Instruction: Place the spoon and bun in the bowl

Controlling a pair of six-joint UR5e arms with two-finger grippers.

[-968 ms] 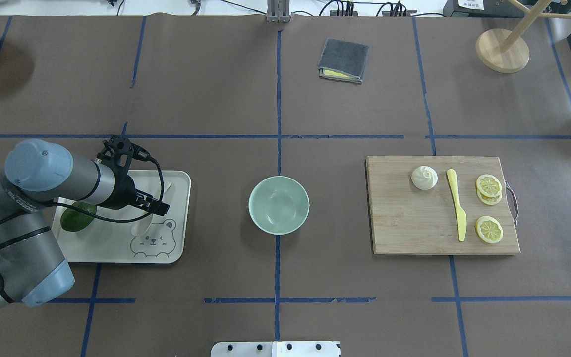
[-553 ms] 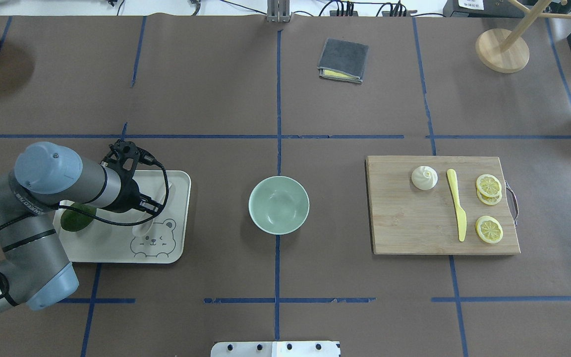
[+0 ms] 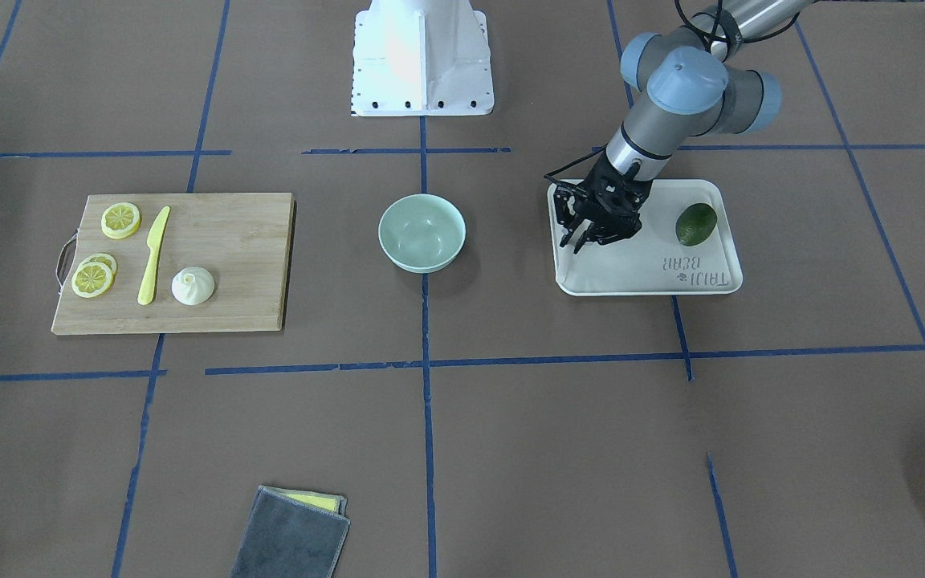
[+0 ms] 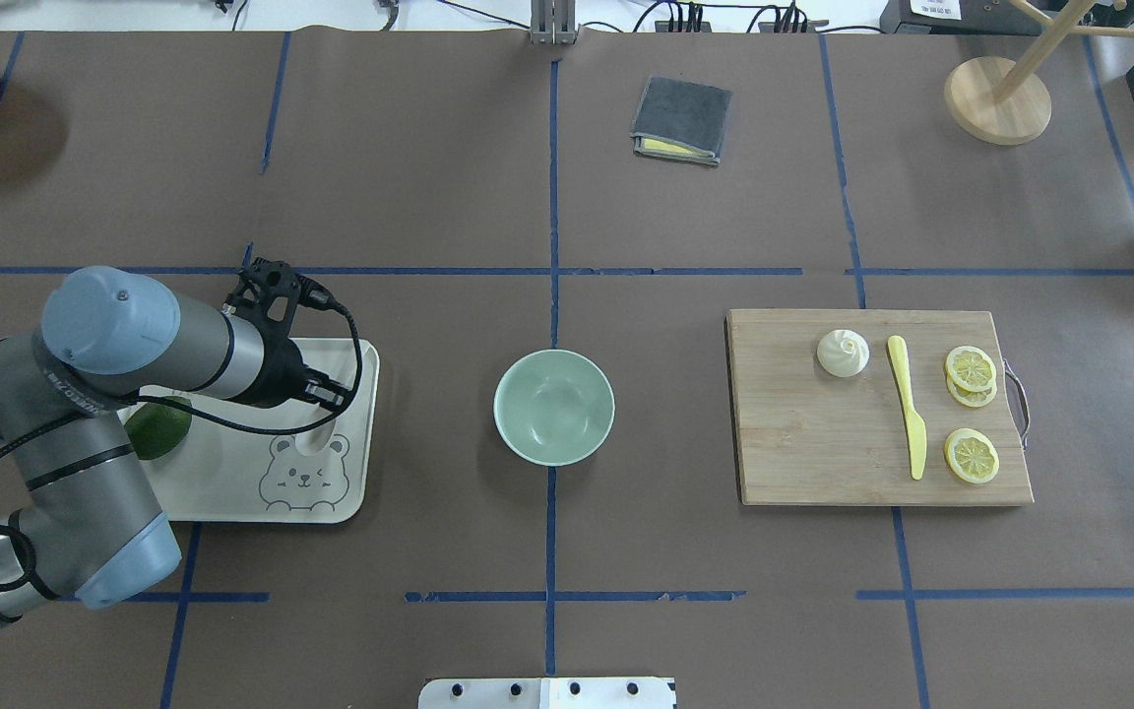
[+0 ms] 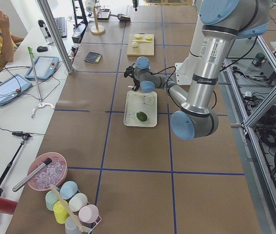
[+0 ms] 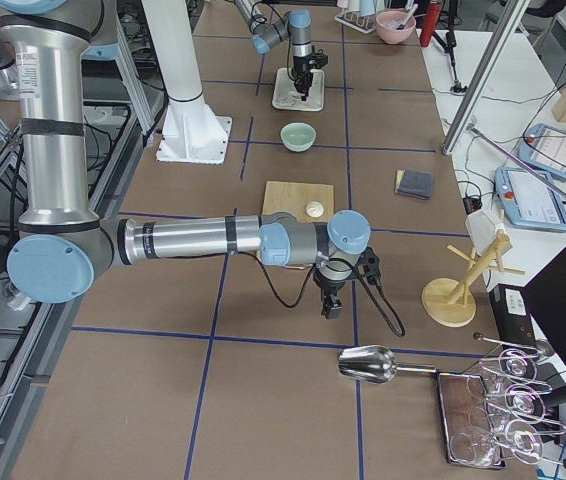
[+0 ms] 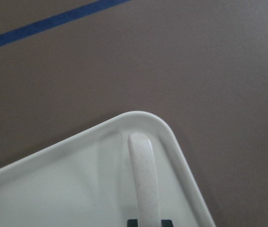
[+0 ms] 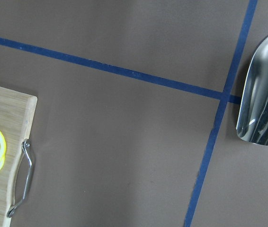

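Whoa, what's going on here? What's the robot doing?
The robot's left gripper is just above the white tray. Its fingers look pinched around the handle of the spoon. It seems to be picking the spoon up to put it in the green bowl, which is empty right now. The bun sits on the wooden board, untouched. The right gripper hangs over the table just past the board.

The bowl (image 4: 553, 406) was mint green; the bun (image 4: 843, 353) white; the knife (image 4: 907, 404) yellow; the tray (image 4: 222, 483) cream with a bear outline; the counter (image 4: 429, 197) brown, blue-lined.
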